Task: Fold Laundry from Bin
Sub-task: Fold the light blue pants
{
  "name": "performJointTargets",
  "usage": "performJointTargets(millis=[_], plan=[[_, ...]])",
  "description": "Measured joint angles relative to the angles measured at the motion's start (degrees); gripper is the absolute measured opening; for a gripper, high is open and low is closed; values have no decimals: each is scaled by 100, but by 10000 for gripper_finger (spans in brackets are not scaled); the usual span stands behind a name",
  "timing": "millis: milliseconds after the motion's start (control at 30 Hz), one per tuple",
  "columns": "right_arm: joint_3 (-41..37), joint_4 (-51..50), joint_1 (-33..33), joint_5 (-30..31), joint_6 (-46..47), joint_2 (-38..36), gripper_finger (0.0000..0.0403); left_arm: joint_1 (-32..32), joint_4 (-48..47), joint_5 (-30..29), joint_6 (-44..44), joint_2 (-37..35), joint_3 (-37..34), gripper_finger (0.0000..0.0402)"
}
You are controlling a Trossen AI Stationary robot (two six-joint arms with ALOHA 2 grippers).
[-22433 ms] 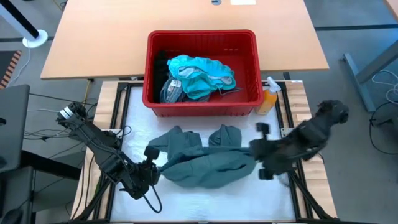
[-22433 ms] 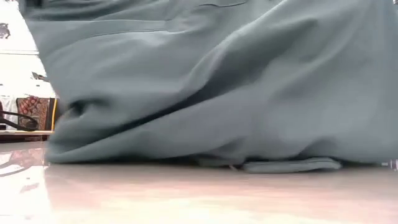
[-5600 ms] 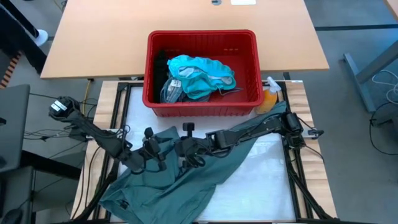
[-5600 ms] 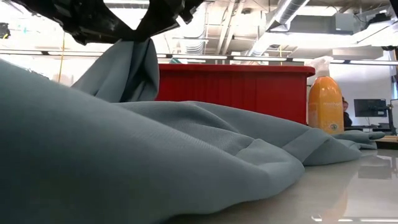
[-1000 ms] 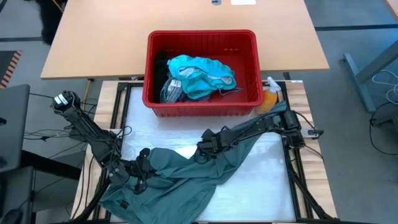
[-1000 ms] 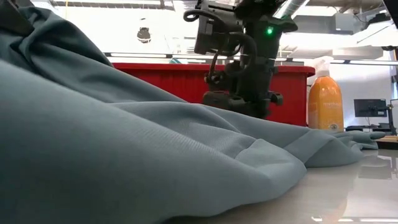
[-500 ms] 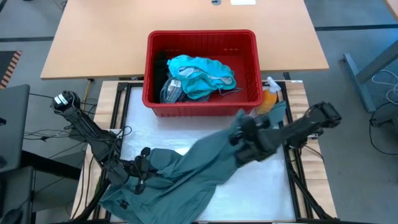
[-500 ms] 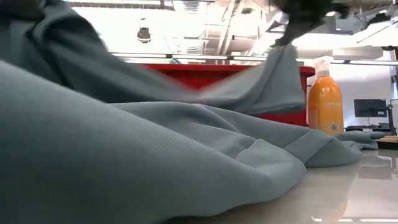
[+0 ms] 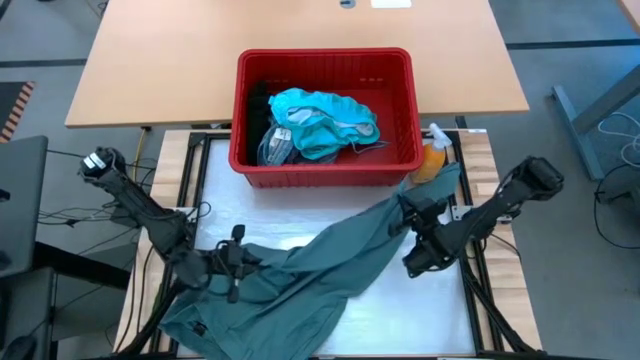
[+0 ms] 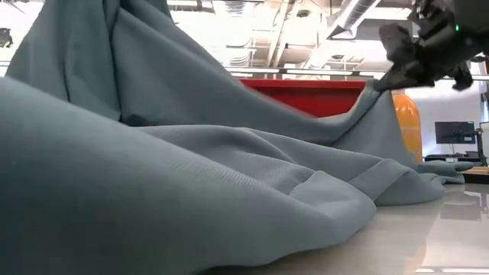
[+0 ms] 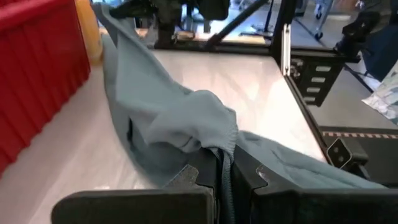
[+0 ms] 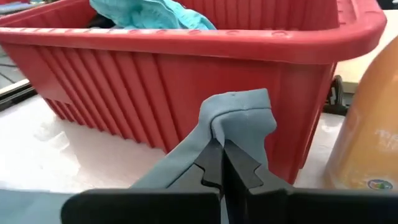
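The laundry in hand is a dull grey-green garment (image 9: 300, 285), spread across the white table from its left near corner toward the right. My left gripper (image 9: 236, 262) is shut on it at the left. My right gripper (image 9: 406, 210) is shut on it at the right, close in front of the red bin (image 9: 322, 176). In the low view my right gripper (image 10: 384, 81) shows raised in front of the orange bottle. Teal laundry (image 9: 322, 120) and darker pieces lie in the bin. My left gripper pinches a bunched fold of the garment (image 11: 214, 144) between its two fingers, coming nearly level from the table's left. The fold stands lifted off the table, and the cloth behind it lies on the table. My right gripper pinches a folded-over bit of the garment's edge (image 12: 235, 118) between its two fingers. The fingers point nearly level toward the bin's front wall. That end is lifted clear, and the cloth slopes down from it to the table toward my left gripper.
An orange spray bottle (image 9: 432, 160) stands at the bin's right front corner, right beside my right gripper. The bin (image 12: 186, 68) stands against the table's far edge. Bare white table (image 9: 420, 310) lies at the right near side. Black frame rails (image 9: 468, 270) run along the table's sides.
My right gripper has swung from the table's middle toward the right edge and come down, turning as it went. It has drawn that part of the garment out into a raised band. My left gripper has risen slightly with its fold; the near left cloth stayed put.
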Motion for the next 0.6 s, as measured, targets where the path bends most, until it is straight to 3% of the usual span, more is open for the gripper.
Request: performJointTargets(millis=[167, 267, 333, 433, 500, 600], plan=[[197, -13, -399, 107, -632, -106, 20, 274, -129, 176, -80, 2, 0, 0], [808, -306, -432, 154, -1900, -378, 20, 413, -54, 179, 56, -17, 0, 0], [1174, -228, -181, -138, -2902, -551, 20, 495, 54, 285, 113, -26, 0, 0], [1305, -68, 247, -1810, -3282, -689, 22, 519, 91, 446, 111, -22, 0, 0], [1182, 68, 461, -3034, -2991, -632, 32, 514, 92, 503, 110, 19, 0, 0], [1083, -9, 642, -4314, -2452, -355, 70, 514, 87, 705, 139, 42, 0, 0]])
